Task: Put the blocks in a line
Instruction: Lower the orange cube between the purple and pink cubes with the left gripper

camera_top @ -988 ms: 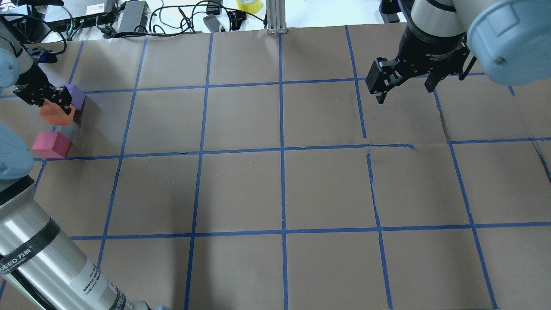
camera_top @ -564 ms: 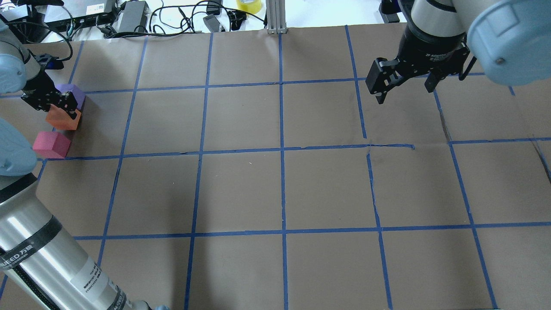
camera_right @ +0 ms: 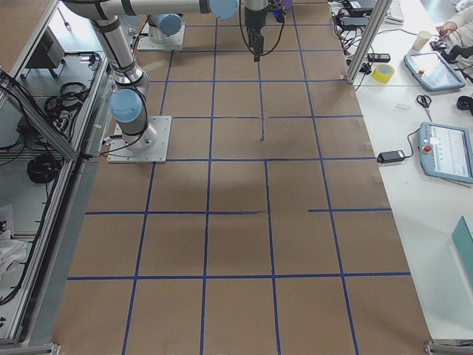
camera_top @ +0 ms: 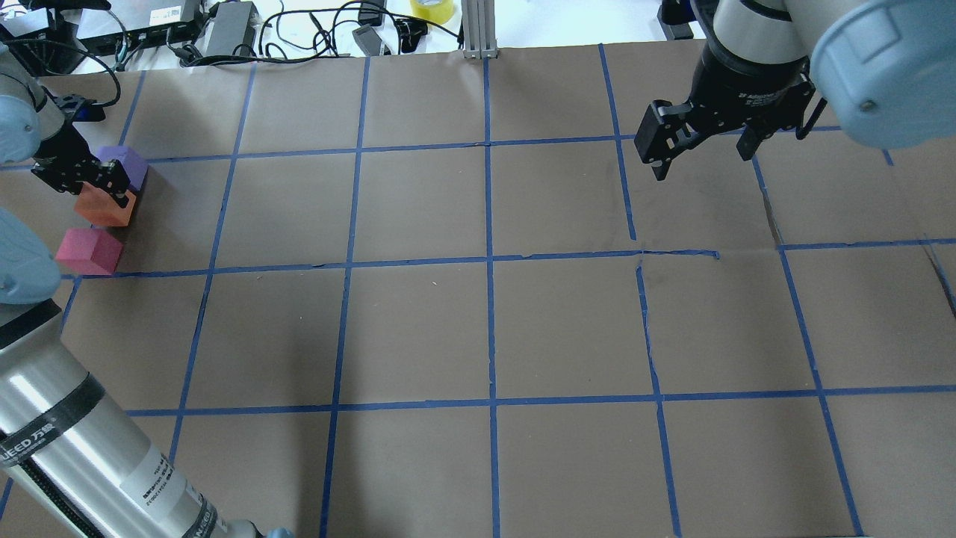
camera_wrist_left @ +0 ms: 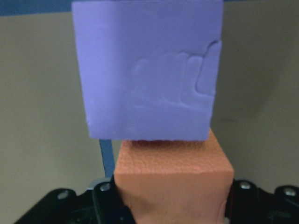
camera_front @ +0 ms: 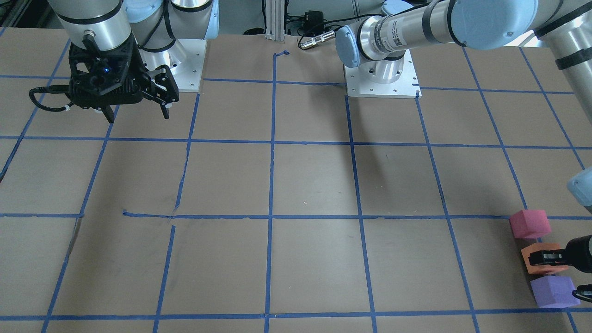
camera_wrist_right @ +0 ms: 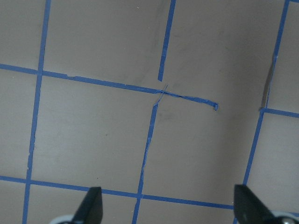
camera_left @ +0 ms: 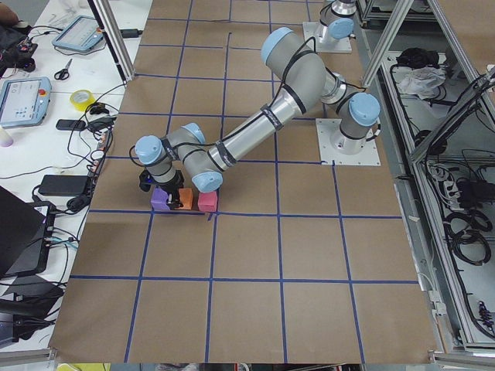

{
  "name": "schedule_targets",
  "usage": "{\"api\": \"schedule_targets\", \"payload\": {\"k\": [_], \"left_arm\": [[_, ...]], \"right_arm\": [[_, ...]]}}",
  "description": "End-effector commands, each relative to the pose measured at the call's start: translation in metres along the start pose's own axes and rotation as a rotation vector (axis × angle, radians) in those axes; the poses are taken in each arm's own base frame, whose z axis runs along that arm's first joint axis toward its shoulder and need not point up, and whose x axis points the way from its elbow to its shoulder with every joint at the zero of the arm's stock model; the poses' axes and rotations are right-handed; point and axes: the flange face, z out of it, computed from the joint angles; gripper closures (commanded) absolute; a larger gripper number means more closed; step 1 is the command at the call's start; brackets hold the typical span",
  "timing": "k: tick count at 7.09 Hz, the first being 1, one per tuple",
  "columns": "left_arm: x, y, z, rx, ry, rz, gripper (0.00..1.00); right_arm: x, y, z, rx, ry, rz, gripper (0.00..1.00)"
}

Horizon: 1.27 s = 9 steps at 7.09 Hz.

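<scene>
At the table's [camera_top: 418, 329] left edge, the three blocks stand in a short row on the brown paper, along a line of blue tape. The red-pink block [camera_top: 88, 250] is nearest the robot, the orange block [camera_top: 104, 211] is in the middle, and the purple block [camera_top: 128, 160] is farthest out.

The left gripper [camera_top: 104, 200] has its fingers closed narrowly on the orange block, one on each side. In the overhead view its black body covers part of the orange and purple blocks. In the front-facing view the picture's right edge cuts off the left gripper [camera_front: 555, 257], leaving one finger [camera_front: 548, 256] lying across the orange block [camera_front: 536, 248].

The left wrist view is blurred and very close. There the purple block [camera_wrist_left: 147, 70] overlaps the top of the orange block [camera_wrist_left: 173, 172], so I cannot tell whether they touch. A raised mark on the purple face is unreadable. I also cannot tell whether the orange block rests on the paper.

A small gap separates the red-pink block [camera_front: 530, 224] from the orange one.

The right gripper [camera_top: 702, 166] hangs spread wide over bare paper at the far right, well apart from the blocks.
</scene>
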Motion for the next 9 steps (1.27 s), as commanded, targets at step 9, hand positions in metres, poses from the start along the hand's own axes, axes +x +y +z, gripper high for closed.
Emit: {"api": "schedule_targets", "payload": {"k": [9], "left_arm": [[-0.0032, 0.0015, 0.0014, 0.026, 0.035, 0.017, 1.0]], "right_arm": [[0.0003, -0.0017, 0.0007, 0.005, 0.002, -0.001, 0.0]]}}
